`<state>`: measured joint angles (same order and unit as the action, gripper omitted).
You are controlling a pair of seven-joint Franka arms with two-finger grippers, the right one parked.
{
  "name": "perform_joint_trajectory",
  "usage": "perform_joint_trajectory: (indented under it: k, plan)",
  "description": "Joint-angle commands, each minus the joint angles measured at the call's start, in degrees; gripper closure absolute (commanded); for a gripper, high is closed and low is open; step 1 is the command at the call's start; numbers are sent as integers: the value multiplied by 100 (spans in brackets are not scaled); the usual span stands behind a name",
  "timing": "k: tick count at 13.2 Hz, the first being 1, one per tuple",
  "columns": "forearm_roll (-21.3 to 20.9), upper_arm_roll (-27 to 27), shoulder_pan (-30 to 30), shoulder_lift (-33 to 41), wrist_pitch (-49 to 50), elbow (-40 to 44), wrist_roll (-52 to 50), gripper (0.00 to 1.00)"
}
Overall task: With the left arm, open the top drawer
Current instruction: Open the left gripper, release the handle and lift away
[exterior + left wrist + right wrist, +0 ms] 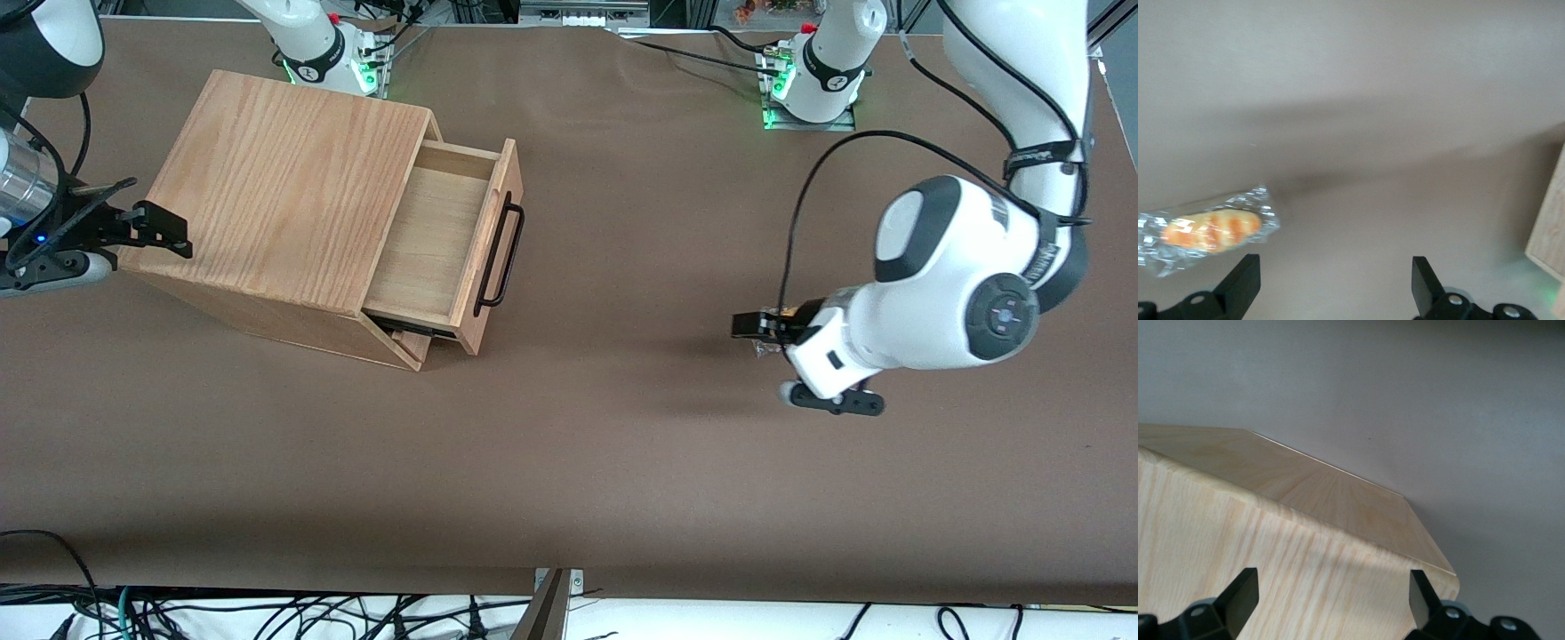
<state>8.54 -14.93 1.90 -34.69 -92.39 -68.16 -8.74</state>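
Standing well apart: top drawer [442, 244], end effector [751, 325]

Robotics lab, not a home. Wide desk [622, 444] covered in plain brown sheet, two white robot arm bases [822, 76] bolted at its edge with green status lights, well apart from the pincer [747, 325]. Loose black cables [267, 613] hang along the desk edge nearest the front camera. Aluminium frame rails [1107, 22] and wiring near the bases. Only props on the desk: wooden cabinet [284, 196], wrapped snack [1205, 230] well below the pincer.
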Motion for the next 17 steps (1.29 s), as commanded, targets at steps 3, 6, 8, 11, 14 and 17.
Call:
perform_joint_trajectory:
  k: [3, 6, 8, 11, 14, 17]
  plan:
    - [-475, -72, -593, 261, 28, -461, 724, 0]
    - [-441, 505, -701, 1128, -505, -1608, 1653, 0]
    - [-388, 989, -586, 1867, -1025, -2541, 2304, 0]
    - [-449, 1815, -78, 2859, -1027, -3149, 2728, 0]
    - [-476, 1836, 3, 3495, -450, -3108, 2641, 0]
    - [-476, 1678, 38, 3750, 10, -2941, 2440, 0]
